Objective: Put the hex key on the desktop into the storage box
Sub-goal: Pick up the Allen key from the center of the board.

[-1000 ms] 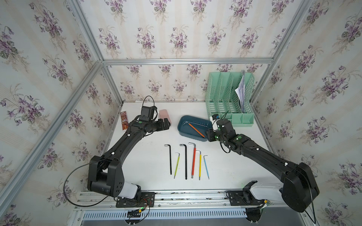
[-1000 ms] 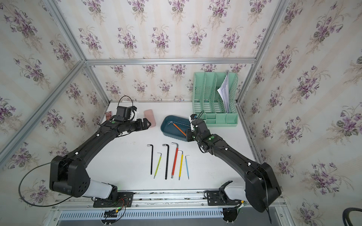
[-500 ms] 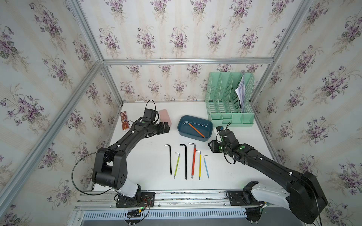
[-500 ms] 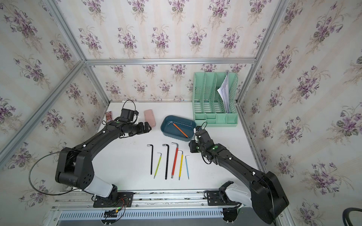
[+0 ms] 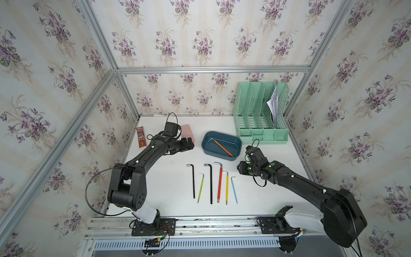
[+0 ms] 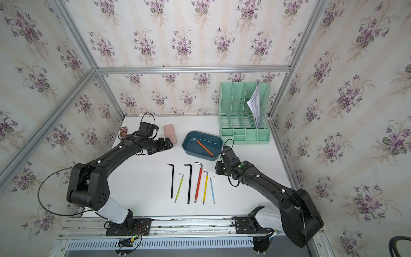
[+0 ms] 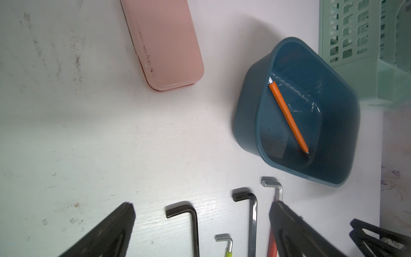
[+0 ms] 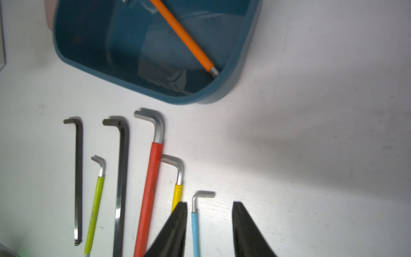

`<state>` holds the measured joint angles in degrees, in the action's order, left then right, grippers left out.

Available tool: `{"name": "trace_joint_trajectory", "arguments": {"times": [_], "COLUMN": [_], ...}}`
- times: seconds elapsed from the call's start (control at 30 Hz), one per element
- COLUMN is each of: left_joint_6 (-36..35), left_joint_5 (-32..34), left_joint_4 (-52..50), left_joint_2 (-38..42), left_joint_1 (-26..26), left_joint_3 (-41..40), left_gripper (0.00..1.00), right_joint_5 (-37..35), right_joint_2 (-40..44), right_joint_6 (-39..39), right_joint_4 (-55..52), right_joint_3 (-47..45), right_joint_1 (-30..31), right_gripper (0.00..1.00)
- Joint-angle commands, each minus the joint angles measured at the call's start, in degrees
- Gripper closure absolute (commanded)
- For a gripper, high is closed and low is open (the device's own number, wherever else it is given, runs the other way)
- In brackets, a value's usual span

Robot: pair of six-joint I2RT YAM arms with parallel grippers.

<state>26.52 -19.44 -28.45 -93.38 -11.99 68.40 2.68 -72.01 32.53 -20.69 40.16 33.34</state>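
Back from the box [image 5: 216, 156] swings our right gripper [image 8: 210, 204], jaws apart and empty, poised by the blue key [image 8: 195, 224]. We count six keys [image 5: 210, 184] left on the desktop [image 5: 169, 189]; our left gripper [image 7: 201, 203] gapes empty too; farthest off, one orange key [image 5: 222, 148] lies in the box.

Right wrist view: the frame cuts the box [image 8: 241, 55] and the orange key [image 8: 185, 37], and the right tool [image 8: 210, 203] covers part of the yellow key [image 8: 177, 194]. Left wrist view: the left tool [image 7: 201, 205] hides part of the red key [image 7: 278, 189].
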Motion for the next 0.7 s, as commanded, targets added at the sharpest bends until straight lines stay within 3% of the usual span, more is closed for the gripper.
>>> {"name": "trace_joint_trajectory", "arguments": {"times": [0.0, 0.23, 0.43, 0.67], "left_joint_6": [0.38, -0.77, -0.11, 2.19], "left_joint_5": [-0.49, 1.26, 1.52, -0.23], "left_joint_4": [-2.65, -2.73, -1.47, -0.21], "left_joint_2": [-0.52, 1.64, 3.55, 2.15], "left_joint_1": [-0.29, -0.57, -0.51, -1.54], "left_joint_3": [1.75, 0.71, -3.43, -2.34], "left_gripper": [0.01, 0.01, 0.01, 0.01], "right_joint_5": [2.71, 6.42, 2.62, -0.9], "right_joint_2": [-0.14, -0.19, -0.19, -2.2], "right_joint_6": [3.03, 5.14, 7.55, 10.88], "right_joint_4": [-2.88, -5.27, -9.22, -10.34], "right_joint_3": [-0.61, -1.49, -0.4, 1.07], "right_joint_1": [0.05, 0.95, 5.04, 9.7], "right_gripper": [0.62, 0.6, 0.6, 0.59]}}
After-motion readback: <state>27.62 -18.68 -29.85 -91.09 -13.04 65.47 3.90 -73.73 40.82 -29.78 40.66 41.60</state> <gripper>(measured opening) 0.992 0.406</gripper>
